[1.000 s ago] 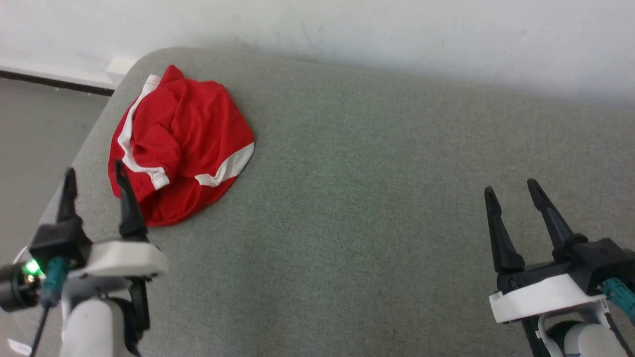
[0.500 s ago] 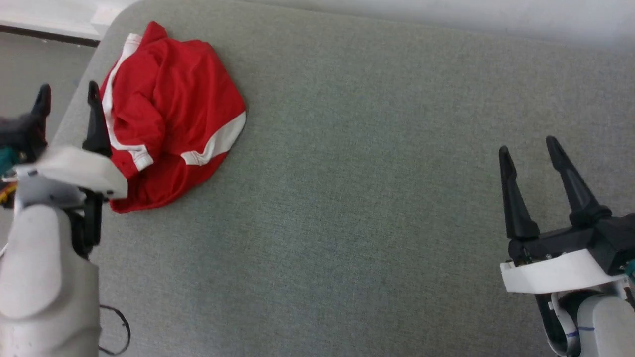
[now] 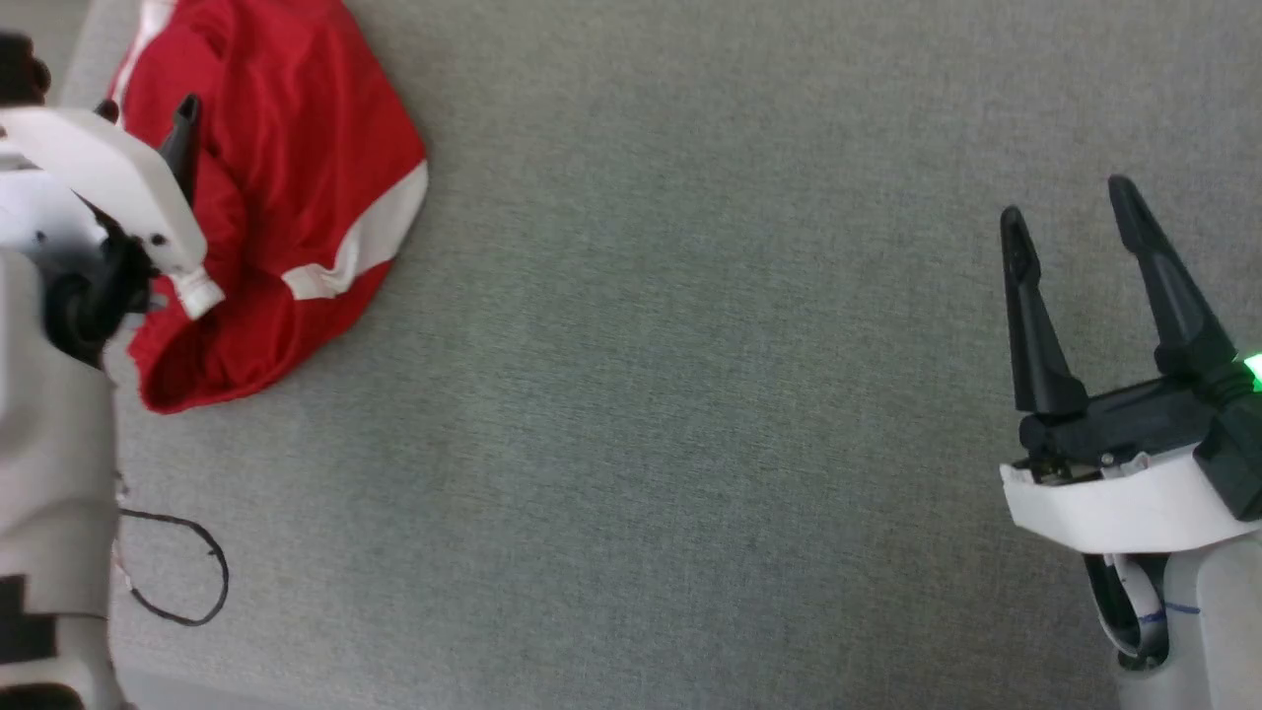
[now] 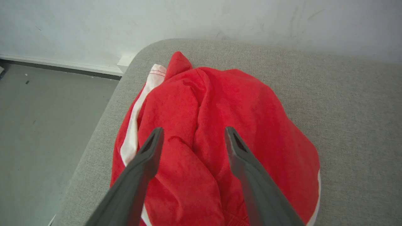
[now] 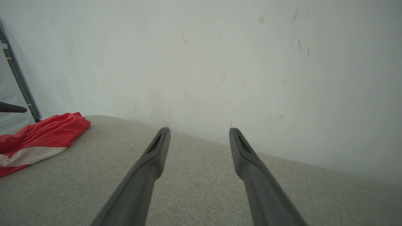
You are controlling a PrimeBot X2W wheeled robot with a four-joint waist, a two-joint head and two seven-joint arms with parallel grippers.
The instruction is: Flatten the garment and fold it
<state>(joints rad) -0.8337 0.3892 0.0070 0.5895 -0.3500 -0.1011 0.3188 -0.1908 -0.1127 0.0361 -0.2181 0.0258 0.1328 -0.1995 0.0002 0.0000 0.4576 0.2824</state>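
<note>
The garment (image 3: pixel 286 168), bright red with white stripes, lies crumpled in a heap near the far left corner of the grey padded table (image 3: pixel 690 394). In the left wrist view my left gripper (image 4: pixel 191 130) hovers open just over the garment (image 4: pixel 251 125), its two dark fingers straddling a central fold and holding nothing. One of its fingers (image 3: pixel 183 133) shows above the red cloth in the head view. My right gripper (image 3: pixel 1065 200) stands open and empty far to the right over bare table. The right wrist view has the right gripper (image 5: pixel 199 130) pointing at the wall, with the garment (image 5: pixel 47 131) far left.
A white wall (image 5: pixel 220 62) runs along the table's far edge. Grey floor (image 4: pixel 47 125) drops off beyond the table's rounded left corner. A thin black cable loop (image 3: pixel 187 572) hangs by my left forearm.
The head camera has tilted down, shifting the whole picture. My left gripper has moved forward from the garment's near edge to above its middle. Both grippers have stayed open.
</note>
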